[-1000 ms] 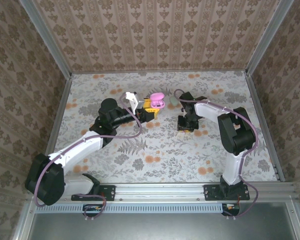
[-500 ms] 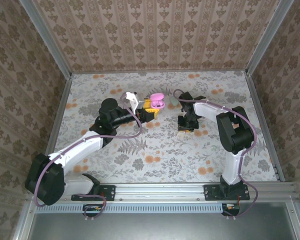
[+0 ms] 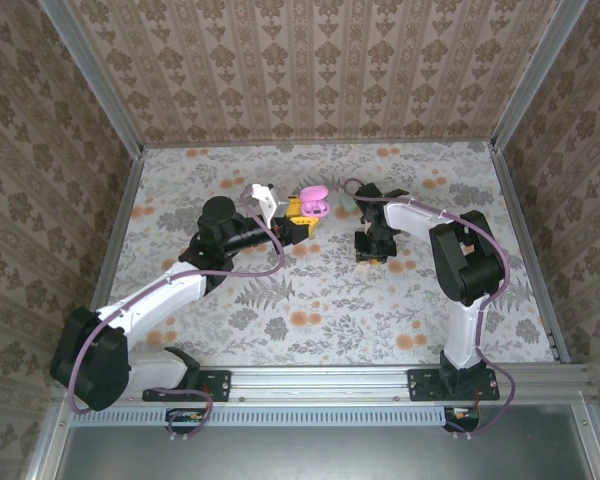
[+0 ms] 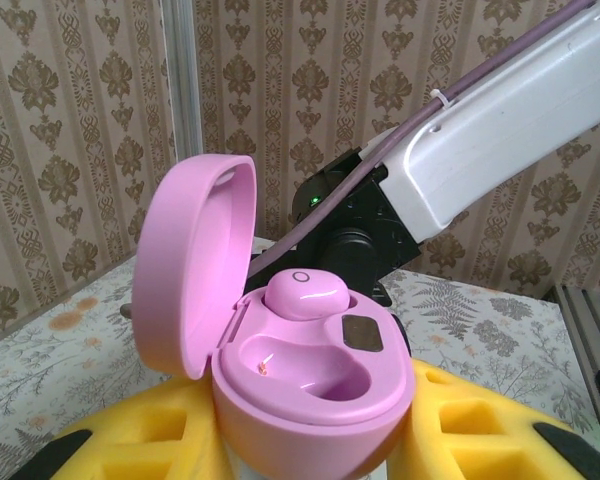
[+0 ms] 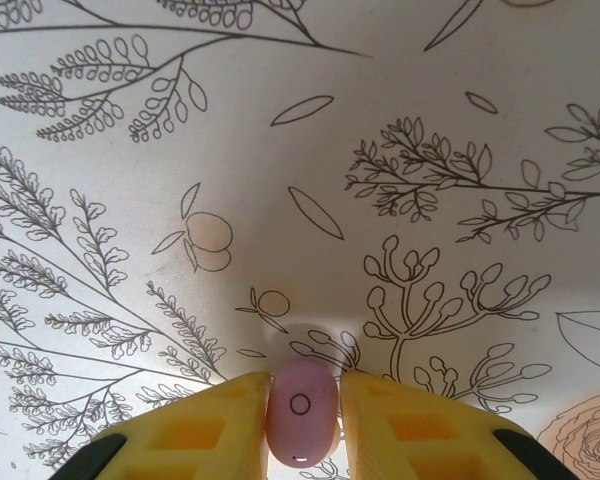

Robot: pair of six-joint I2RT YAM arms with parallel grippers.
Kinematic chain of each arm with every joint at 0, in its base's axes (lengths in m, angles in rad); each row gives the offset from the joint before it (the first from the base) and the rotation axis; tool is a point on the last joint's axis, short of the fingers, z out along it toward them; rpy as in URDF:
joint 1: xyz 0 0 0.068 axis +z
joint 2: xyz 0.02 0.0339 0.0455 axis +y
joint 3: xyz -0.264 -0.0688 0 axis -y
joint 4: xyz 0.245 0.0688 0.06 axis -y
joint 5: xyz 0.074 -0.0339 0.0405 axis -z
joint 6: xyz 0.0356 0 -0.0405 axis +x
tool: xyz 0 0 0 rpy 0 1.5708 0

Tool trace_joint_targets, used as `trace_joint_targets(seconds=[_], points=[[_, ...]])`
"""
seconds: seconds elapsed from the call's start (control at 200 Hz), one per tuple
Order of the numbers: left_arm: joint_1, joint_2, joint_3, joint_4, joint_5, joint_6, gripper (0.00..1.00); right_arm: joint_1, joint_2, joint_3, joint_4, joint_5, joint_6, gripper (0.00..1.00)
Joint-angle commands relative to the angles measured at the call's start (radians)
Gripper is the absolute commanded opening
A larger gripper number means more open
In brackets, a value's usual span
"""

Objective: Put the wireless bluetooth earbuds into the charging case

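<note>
Earbuds: 2 tiny pink beans, one each side.

L side: left gripper (image 3: 300,218) narrow, yellow pads clamped on the base of the pink charging case (image 4: 315,400). Case looks held clear of the bench (image 3: 310,300), lid (image 4: 190,270) flipped open at 9 o'clock. Seated earbud (image 4: 305,295) is already in the far socket. Empty socket (image 4: 305,368) at 6 o'clock of it, facing up. Top view: case approx 12 o'clock of bench centre.

R side: right gripper (image 5: 302,425) nearly shut, pinching the loose earbud (image 5: 300,410) across its narrow sides btwn the pads (image 5: 205,432), ring-marked face toward cam. Bench print is right behind it; can't tell if lifted or touching. Top view: right gripper sits approx 4 o'clock of the case, near but apart.

Handling (judgement): bud prob v. light, hard glossy shell, rounded, so slippery. Likely to squirt out or rotate under a pinch, and easy to drop/lose. Best hold = the two long sides, as now, w/ one end left free for the socket. Case is rigid, hinge the weak pt, so hold the base, not the lid.

Vs 1 s ago: left arm + case same spot. Right arm elbow swung slightly toward 9 o'clock, its gripper a hair tighter and barely shifted.
</note>
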Motion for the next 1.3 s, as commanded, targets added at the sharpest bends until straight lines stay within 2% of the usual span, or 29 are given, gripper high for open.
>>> trace_joint_targets(seconds=[0.0, 0.38, 0.895, 1.025, 1.135, 1.29], points=[[-0.007, -0.005, 0.013, 0.014, -0.003, 0.016, 0.35, 0.003, 0.039, 0.027, -0.006, 0.047, -0.024, 0.28], [-0.007, -0.002, 0.018, 0.014, -0.003, 0.015, 0.35, 0.002, 0.054, 0.045, -0.009, 0.071, -0.03, 0.28], [-0.007, 0.001, 0.023, 0.014, -0.006, 0.01, 0.35, -0.001, 0.03, 0.05, -0.001, 0.075, -0.039, 0.21], [-0.007, 0.004, 0.024, 0.014, -0.013, 0.01, 0.35, -0.001, -0.029, 0.023, 0.019, 0.07, -0.031, 0.21], [-0.007, 0.008, 0.02, 0.014, -0.026, 0.006, 0.35, 0.0, -0.141, -0.036, 0.073, 0.066, -0.009, 0.21], [-0.007, 0.019, 0.001, 0.042, -0.103, 0.001, 0.36, -0.001, -0.314, -0.069, 0.079, 0.06, 0.025, 0.22]])
